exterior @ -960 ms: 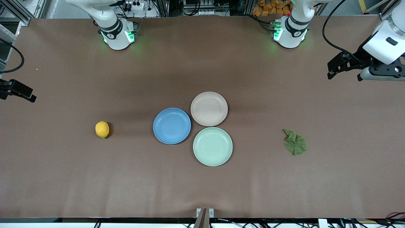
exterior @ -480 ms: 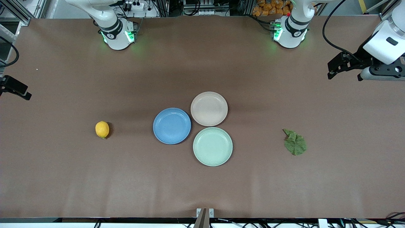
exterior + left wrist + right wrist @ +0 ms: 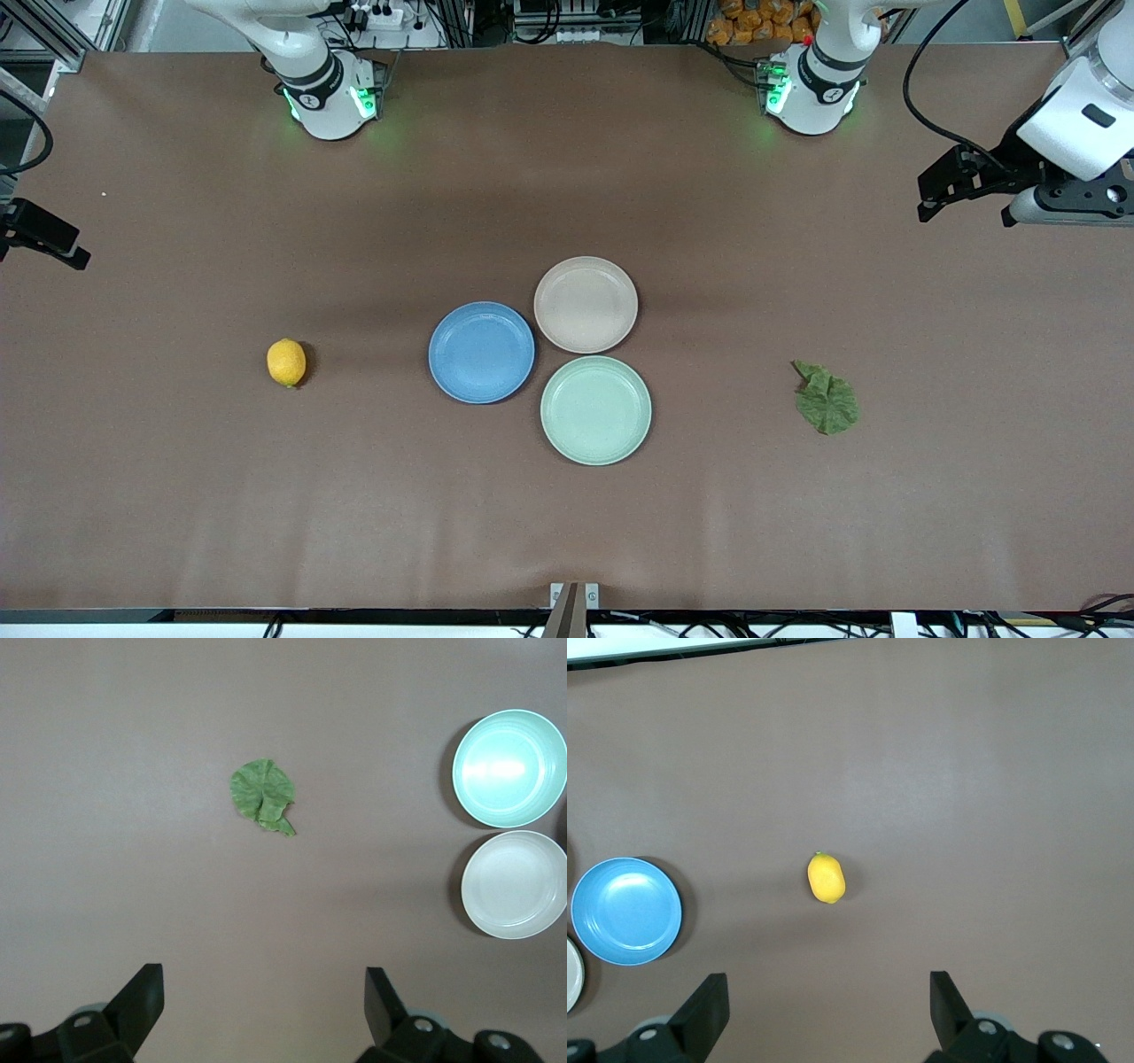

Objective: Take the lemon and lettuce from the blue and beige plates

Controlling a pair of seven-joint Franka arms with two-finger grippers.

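Observation:
The lemon [image 3: 286, 362] lies on the bare table toward the right arm's end, apart from the blue plate [image 3: 481, 352]. The lettuce [image 3: 826, 399] lies flat on the table toward the left arm's end. The blue plate and the beige plate [image 3: 586, 304] touch at mid-table, both empty. My left gripper [image 3: 926, 199] is open and empty, high over the table's left-arm end; its wrist view shows the lettuce [image 3: 262, 796] and the beige plate [image 3: 514, 884]. My right gripper [image 3: 71, 252] is open and empty over the table's other end; its wrist view shows the lemon [image 3: 826, 878] and the blue plate [image 3: 626, 911].
An empty pale mint-green plate [image 3: 595, 409] sits against the blue and beige plates, nearer the front camera; it also shows in the left wrist view [image 3: 509, 768]. Both arm bases stand along the table's back edge.
My right gripper has drawn a little outward toward its end of the table and the back edge. The left gripper, the lemon, the lettuce and the plates have not moved.

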